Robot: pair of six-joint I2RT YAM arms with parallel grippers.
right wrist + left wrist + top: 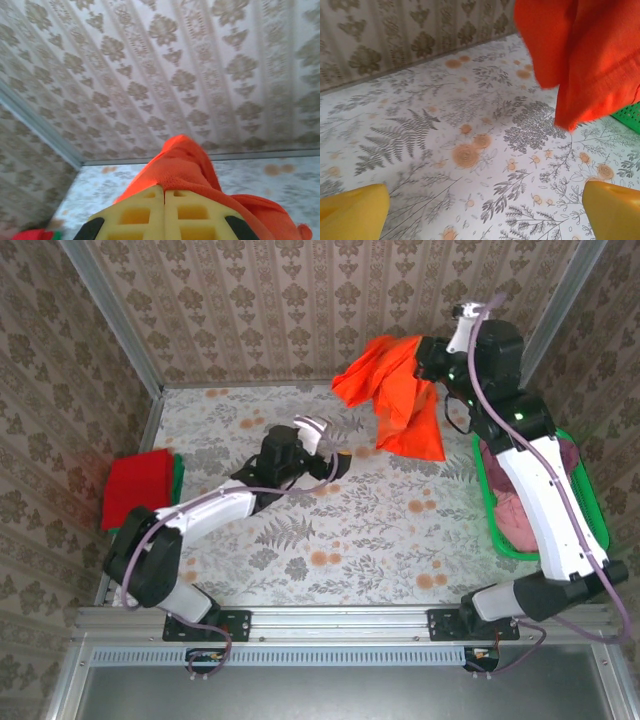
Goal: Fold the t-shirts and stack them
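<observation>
The right claw [426, 353] grips the orange t-shirt [398, 400] aloft while the left claw [325, 443] hangs open.

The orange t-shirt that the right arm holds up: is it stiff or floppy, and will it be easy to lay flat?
Probably very floppy: the orange t-shirt hangs in loose folds below the right gripper. Likely light, since shut jaws hold it by one bunched part. It may land crumpled.

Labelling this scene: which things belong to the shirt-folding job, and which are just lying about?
Job: orange t-shirt, held by right gripper; red t-shirt stacked on dark green t-shirt; pink t-shirts.
Lying about: green basket holding them; floral tablecloth.
</observation>
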